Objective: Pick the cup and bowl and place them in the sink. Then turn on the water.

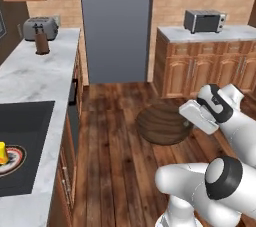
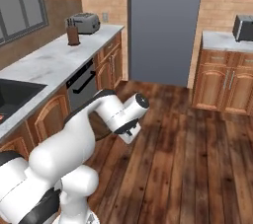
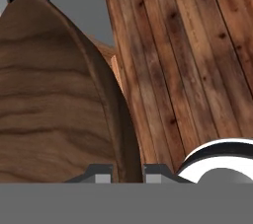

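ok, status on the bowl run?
Claw shut on the bowl's rim, bowl carried on edge over the floor. Cup already in the sink. Path to the sink looks clear.

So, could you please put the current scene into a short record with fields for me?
gripper: shut on the rim of the bowl
bowl: dark brown wood, carried in the air above the floor, apart from the counter
cup: yellow, already in the sink, on a patterned plate
sink: black basin set in the marble counter, at the left in the left base view
water: none seen running
done: cup placed
left to do: bowl into the sink, then water on
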